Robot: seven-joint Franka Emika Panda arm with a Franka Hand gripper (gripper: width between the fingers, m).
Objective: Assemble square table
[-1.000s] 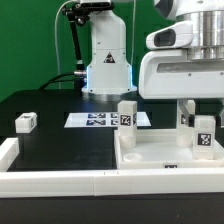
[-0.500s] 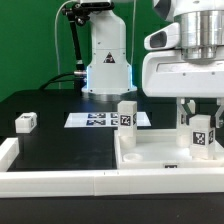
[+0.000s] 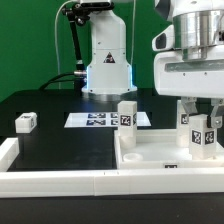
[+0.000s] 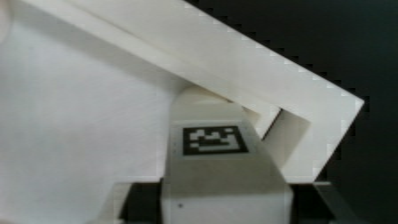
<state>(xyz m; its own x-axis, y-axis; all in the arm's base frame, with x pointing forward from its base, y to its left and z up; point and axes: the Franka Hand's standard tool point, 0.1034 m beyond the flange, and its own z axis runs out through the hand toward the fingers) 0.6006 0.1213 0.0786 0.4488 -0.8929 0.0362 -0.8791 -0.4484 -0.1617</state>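
The white square tabletop (image 3: 160, 153) lies tray-like at the exterior view's right, its raised rim also in the wrist view (image 4: 267, 70). One tagged leg block (image 3: 127, 114) stands upright in its far left corner. My gripper (image 3: 200, 116) is shut on a second tagged leg block (image 3: 200, 134), holding it upright at the tabletop's near right corner. In the wrist view this leg block (image 4: 217, 150) sits between my dark fingers (image 4: 143, 202), inside the rim's corner; my gripper (image 4: 222, 208) is at the frame edge. A third leg block (image 3: 25, 122) lies loose at the left.
The marker board (image 3: 98, 120) lies flat behind the tabletop. The robot's white base (image 3: 105, 60) stands at the back. A long white border rail (image 3: 60, 181) runs along the front and up the left side.
My hand has stayed above the tabletop's near right corner. The held leg block has stayed at about the same spot. The other parts have not moved.
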